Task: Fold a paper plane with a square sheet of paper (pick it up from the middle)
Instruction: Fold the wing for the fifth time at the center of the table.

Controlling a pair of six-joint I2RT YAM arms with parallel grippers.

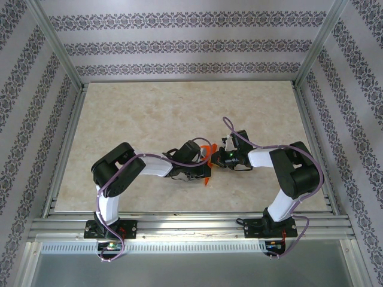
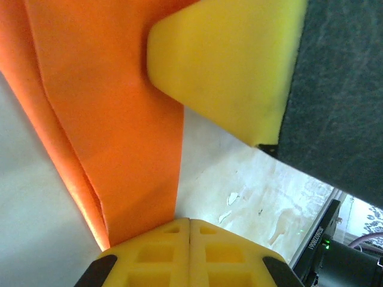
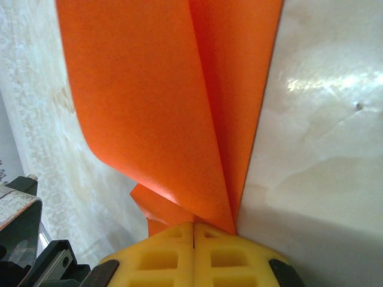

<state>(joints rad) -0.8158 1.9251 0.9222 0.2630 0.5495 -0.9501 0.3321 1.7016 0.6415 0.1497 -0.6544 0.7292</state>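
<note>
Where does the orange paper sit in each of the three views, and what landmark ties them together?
Top external: paper just right of and below picture centre.
Left wrist: paper across the left half, top to bottom.
Right wrist: paper across top centre, narrowing downward.
Shared landmark: the marble tabletop under it.

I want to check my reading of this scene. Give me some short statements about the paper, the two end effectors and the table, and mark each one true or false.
1. The left end effector is shut on the orange paper. True.
2. The right end effector is open and holds nothing. False: it is shut on the same paper.
3. The paper is one flat, unfolded layer. False: the right wrist view shows folded layers meeting at a crease.
4. The table has a pale marbled surface. True.
5. The two arms meet at the table's far left corner. False: they meet near its middle.
</note>
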